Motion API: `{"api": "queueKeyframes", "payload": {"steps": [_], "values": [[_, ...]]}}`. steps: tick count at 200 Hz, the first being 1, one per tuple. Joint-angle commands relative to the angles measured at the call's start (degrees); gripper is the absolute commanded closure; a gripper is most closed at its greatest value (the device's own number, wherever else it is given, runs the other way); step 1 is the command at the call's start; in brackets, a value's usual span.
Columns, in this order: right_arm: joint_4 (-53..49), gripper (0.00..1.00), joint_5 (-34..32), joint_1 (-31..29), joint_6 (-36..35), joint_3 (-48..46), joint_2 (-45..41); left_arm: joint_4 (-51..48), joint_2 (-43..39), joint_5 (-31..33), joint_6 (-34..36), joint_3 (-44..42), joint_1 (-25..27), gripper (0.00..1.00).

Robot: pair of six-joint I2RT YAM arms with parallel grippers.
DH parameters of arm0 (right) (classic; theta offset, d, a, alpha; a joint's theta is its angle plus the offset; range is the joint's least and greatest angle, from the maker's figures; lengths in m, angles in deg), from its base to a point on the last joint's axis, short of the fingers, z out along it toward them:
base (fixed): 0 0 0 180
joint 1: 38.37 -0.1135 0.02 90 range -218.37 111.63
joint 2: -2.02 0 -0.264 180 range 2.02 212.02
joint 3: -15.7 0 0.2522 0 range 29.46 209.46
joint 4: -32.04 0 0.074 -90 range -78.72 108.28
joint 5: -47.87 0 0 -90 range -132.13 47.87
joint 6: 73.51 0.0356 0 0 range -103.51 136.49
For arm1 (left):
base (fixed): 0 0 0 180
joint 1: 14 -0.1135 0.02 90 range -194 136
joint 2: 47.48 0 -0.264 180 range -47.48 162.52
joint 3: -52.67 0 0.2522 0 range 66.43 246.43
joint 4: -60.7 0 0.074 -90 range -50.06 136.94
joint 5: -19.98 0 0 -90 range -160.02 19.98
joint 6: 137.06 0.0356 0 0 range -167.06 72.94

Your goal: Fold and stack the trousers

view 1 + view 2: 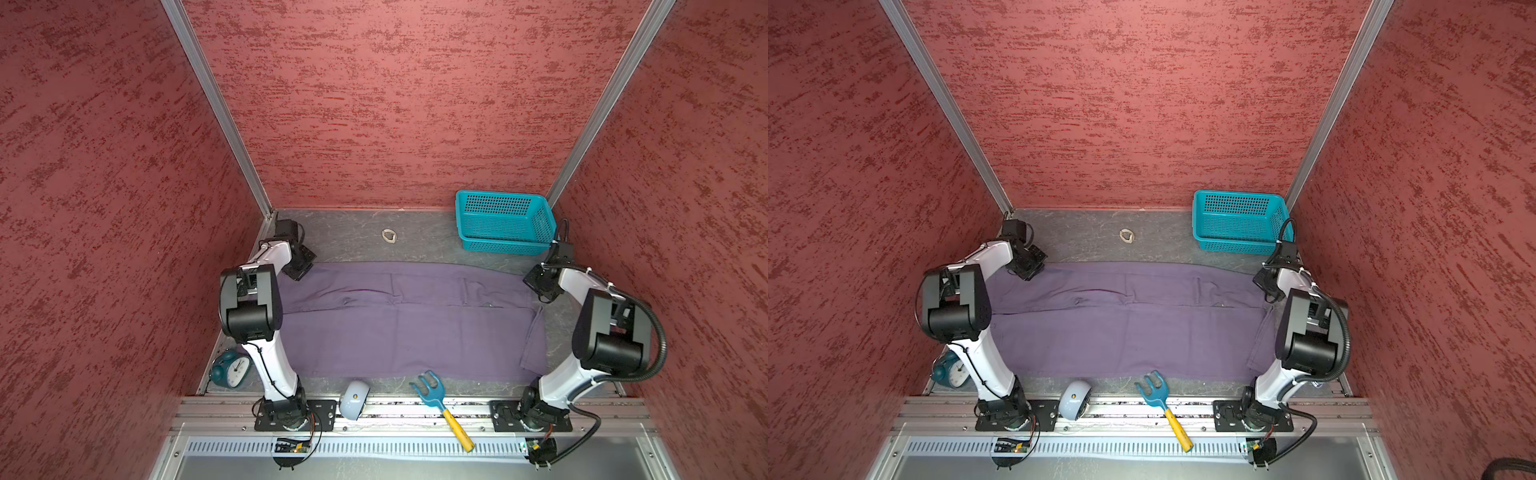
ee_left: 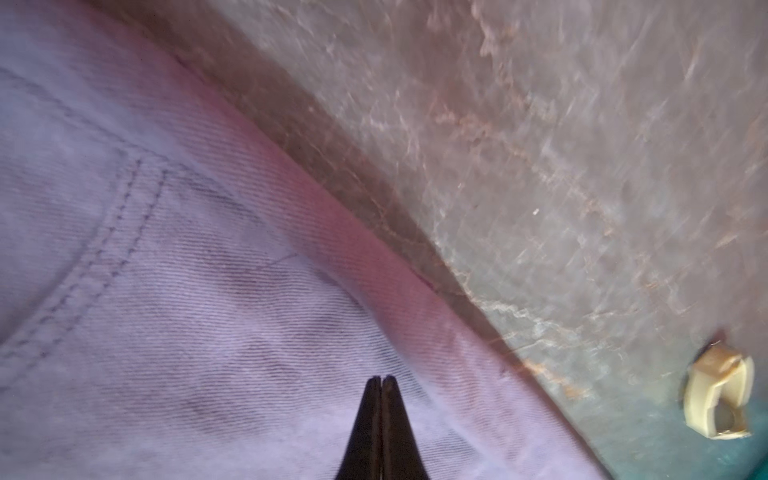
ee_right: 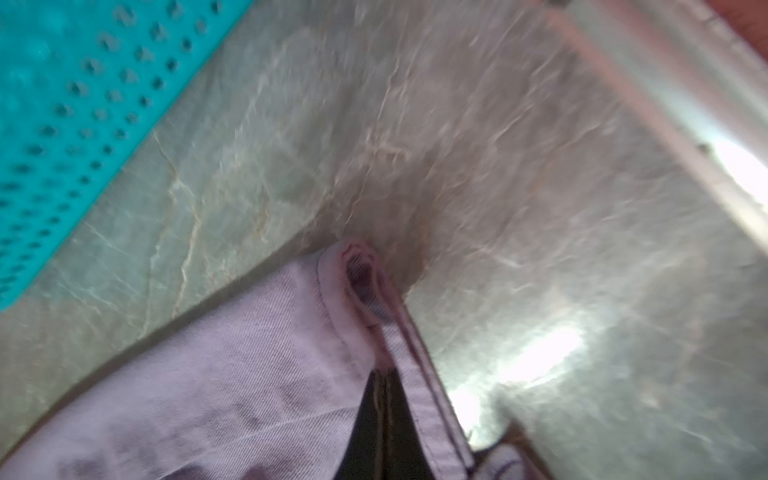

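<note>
The purple trousers (image 1: pixel 407 332) lie flat across the middle of both top views, below the teal basket (image 1: pixel 505 222). They look soft, light and floppy, so the far corners are good spots to grab. At the upper left edge of the cloth, the left gripper (image 2: pixel 381 380) has its fingers together. I can't tell if it holds any cloth. At the upper right, the right gripper (image 3: pixel 384 376) is shut just above the hem corner.

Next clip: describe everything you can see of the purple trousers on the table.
The trousers are muted purple twill-looking cloth with double-stitched seams, spread flat lengthwise across the grey table, nearly spanning its width. A long seam runs along them; the right end has a narrow flap turned over. The shut left gripper sits over the far left corner; the right gripper appears shut above the hem at the far right corner.
</note>
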Motion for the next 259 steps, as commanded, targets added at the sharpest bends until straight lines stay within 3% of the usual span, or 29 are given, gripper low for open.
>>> {"api": "queueKeyframes", "payload": {"steps": [1, 66, 76, 94, 108, 124, 148, 171, 194, 204, 233, 249, 259], "values": [[-1.9, 1.0, 1.4, 2.7, 0.1, 2.4, -4.2, -0.5, 1.3, 0.7, 0.8, 2.2, -0.4, 1.0], [-3.0, 1.0, 5.4, 3.7, -0.3, 3.5, -7.1, -0.4, 1.4, -0.2, 0.7, 2.8, -0.1, 1.0], [-2.3, 1.0, 7.6, 3.7, -0.6, 3.0, -7.4, -0.4, 1.3, -0.7, 0.6, 2.4, 0.2, 0.83], [-1.1, 0.72, 11.0, 3.0, -0.6, 1.1, -6.7, 1.0, 0.8, -1.7, 0.2, 0.8, 1.1, 0.6], [0.3, 0.5, 9.5, 1.5, -0.2, -1.3, -5.9, 2.1, 1.1, -1.9, 0.1, -0.2, 1.8, 0.55], [1.8, 0.42, 10.3, 0.9, -0.1, -2.9, -3.3, 1.9, 2.4, -2.2, 0.0, 0.3, 2.3, 0.54], [3.7, 0.39, 11.1, 0.6, 0.2, -2.8, -0.3, 2.1, 3.8, -2.5, -0.2, 0.6, 3.0, 0.54], [5.6, 0.42, 11.9, 0.6, 0.7, -1.8, 1.9, 2.0, 4.9, -2.1, -0.2, 1.5, 3.4, 0.54], [6.6, 0.52, 12.9, 0.5, 1.4, 0.0, 4.7, 1.8, 5.8, -2.0, -0.2, 2.4, 3.6, 0.56], [6.7, 0.63, 12.7, 0.6, 1.6, 0.9, 5.8, 1.6, 6.3, -1.9, -0.3, 3.1, 3.6, 0.59], [4.7, 0.98, 10.6, 0.7, 2.3, 4.6, 7.8, 1.3, 7.4, -2.3, -0.2, 4.3, 3.6, 0.87], [3.0, 1.0, 8.9, 0.8, 2.5, 7.0, 7.4, 0.6, 7.9, -1.9, 0.1, 5.5, 3.5, 1.0], [1.7, 1.0, 7.8, 1.1, 2.6, 8.8, 6.9, 0.2, 8.2, -1.9, 0.2, 6.4, 3.3, 1.0]]}}
